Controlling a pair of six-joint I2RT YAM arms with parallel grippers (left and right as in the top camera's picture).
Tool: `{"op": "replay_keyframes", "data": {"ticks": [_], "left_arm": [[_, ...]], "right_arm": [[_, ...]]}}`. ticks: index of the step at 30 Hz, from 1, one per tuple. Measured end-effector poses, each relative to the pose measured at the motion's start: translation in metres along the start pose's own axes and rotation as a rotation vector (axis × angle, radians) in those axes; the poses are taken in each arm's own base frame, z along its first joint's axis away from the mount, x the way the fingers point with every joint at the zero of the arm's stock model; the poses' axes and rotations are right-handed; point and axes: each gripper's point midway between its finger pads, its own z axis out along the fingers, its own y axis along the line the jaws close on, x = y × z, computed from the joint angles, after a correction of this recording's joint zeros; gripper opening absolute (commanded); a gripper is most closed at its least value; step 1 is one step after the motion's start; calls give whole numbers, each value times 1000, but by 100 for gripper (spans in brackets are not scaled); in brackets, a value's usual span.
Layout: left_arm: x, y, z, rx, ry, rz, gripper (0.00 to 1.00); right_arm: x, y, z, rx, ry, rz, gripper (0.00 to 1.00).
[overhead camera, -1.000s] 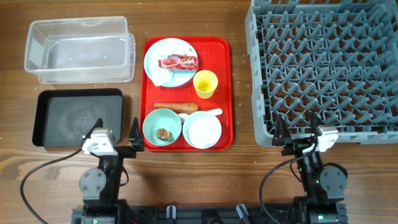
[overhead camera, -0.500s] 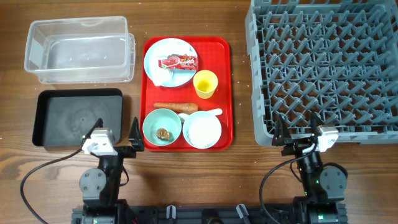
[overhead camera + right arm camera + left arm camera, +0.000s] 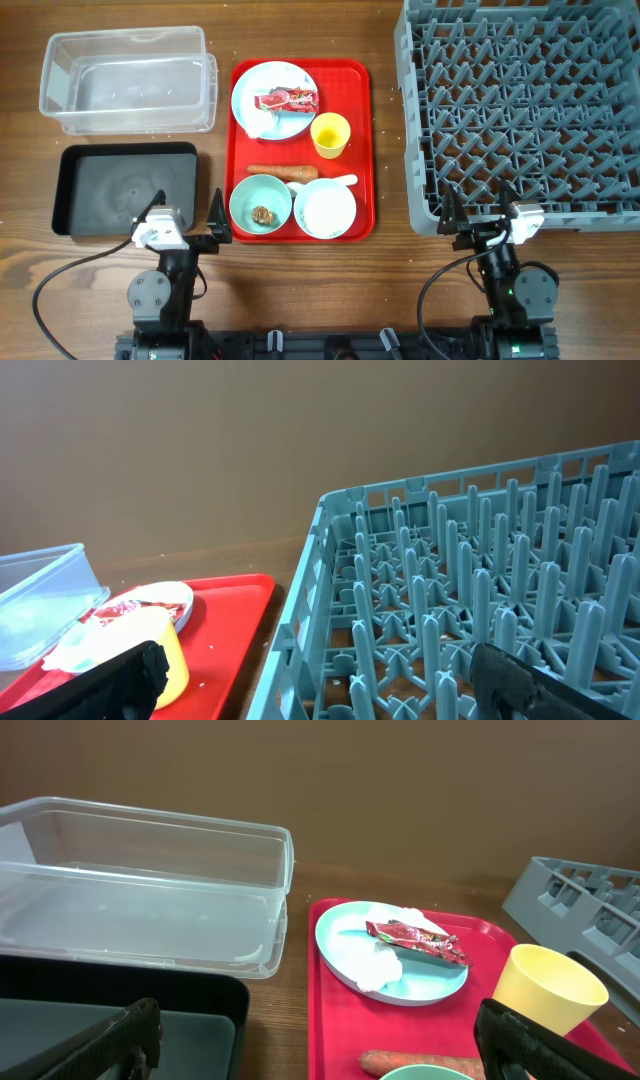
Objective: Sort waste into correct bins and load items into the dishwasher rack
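On the red tray [image 3: 360, 150] a pale blue plate [image 3: 250, 95] holds the red wrapper [image 3: 288, 99] and white tissue [image 3: 262, 122]. Beside it are the yellow cup [image 3: 330, 135], carrot [image 3: 282, 172], white spoon [image 3: 338, 181], green bowl [image 3: 245, 200] with a brown lump [image 3: 263, 214], and a blue bowl [image 3: 326, 232] of rice [image 3: 326, 210]. The clear tub [image 3: 125, 80], black tray [image 3: 125, 188] and grey rack [image 3: 520, 110] hold nothing. My left gripper [image 3: 188, 212] is open near the black tray; its wrist view shows the wrapper [image 3: 415, 940] and cup [image 3: 545, 990]. My right gripper [image 3: 478, 210] is open at the rack's front edge [image 3: 480, 590].
The red tray lies between the two bins on the left and the rack on the right. Bare wooden table [image 3: 320, 290] runs along the front, where both arm bases stand. Black cables loop beside each base.
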Motion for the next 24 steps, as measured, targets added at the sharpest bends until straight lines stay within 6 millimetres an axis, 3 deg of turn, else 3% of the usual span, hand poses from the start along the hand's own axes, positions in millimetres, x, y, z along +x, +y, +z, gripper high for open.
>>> {"op": "replay_keyframes", "data": {"ticks": [6, 24], "left_arm": [[0, 0, 0, 0, 0, 0, 100], [-2, -1, 0, 2, -5, 0, 100]], "right_arm": [[-1, 0, 0, -1, -3, 0, 100], [-34, 15, -3, -72, -138, -21, 100]]}}
